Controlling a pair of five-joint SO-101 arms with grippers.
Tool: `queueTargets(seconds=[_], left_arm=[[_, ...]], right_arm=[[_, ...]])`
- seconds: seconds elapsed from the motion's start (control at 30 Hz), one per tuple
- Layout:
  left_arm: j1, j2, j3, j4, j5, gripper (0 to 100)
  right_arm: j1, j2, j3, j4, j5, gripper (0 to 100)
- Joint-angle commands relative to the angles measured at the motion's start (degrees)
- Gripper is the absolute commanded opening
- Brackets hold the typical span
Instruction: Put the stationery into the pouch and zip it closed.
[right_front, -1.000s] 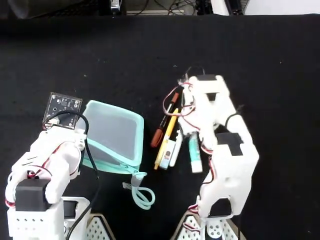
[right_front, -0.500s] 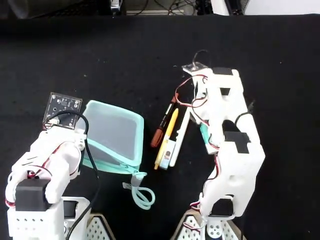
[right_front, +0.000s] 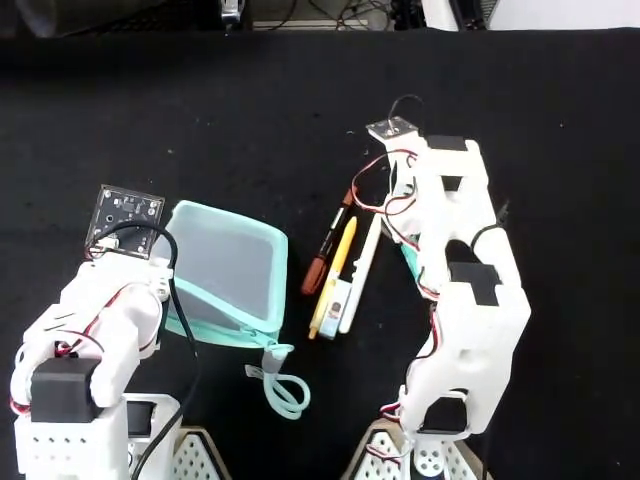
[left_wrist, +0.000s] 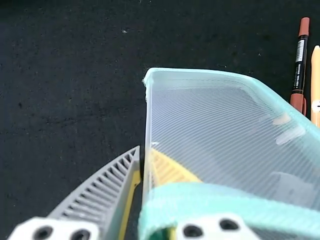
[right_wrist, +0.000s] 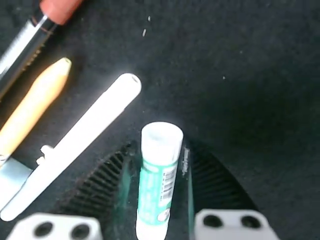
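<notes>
Black cloth covers the table (right_front: 200, 120), and on it we see the mint-green pouch (right_front: 225, 270) standing open in front of the left arm. Its zip cord (right_front: 285, 385) trails loose on the cloth beside it. The left claw (left_wrist: 142, 170) is closed on the pouch's rim. The clear wall is pinched between a ribbed finger outside and a yellow one inside, which props the mouth open.

The right claw (right_wrist: 157, 150) is part open around a glue stick (right_wrist: 155, 200), a white and green tube lying loosely between the two fingers with its cap end poking out past the tips. From above, only a green sliver of it shows under the right arm.

A second ago that glue stick lay flat on the cloth just beside the pens. Since then the right arm has moved its open fingers around it, and it still lies on the cloth. The pouch and the left arm have not shifted.

A brown marker (right_front: 328, 245), a yellow pen (right_front: 335, 265) and a white pen (right_front: 360, 270) lie side by side between the pouch and the right arm, where they were before.

We judge that the first item is now ready to be gripped and carried across to the open mouth. Nothing appears to be inside the pouch yet, the three pens remain to be moved, and zipping comes last.
</notes>
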Motion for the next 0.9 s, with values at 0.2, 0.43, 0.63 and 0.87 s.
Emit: queueTargets(seconds=[0.2, 0.43, 0.63, 0.87], left_arm=[[-0.40, -0.44, -0.40, -1.05, 0.35, 3], [-0.40, -0.44, -0.40, -1.05, 0.35, 3], [-0.40, -0.44, -0.40, -1.14, 0.35, 3], [-0.48, -0.44, -0.40, -1.14, 0.35, 3]], right_arm=[[-2.11, -0.48, -1.27, -2.29, 3.69, 13.2], [-2.29, -0.92, -1.63, -3.16, 3.69, 13.5], [-2.29, -0.66, -1.19, -3.34, 3.69, 27.0], [-2.29, -0.66, -1.71, -5.71, 3.78, 23.0]])
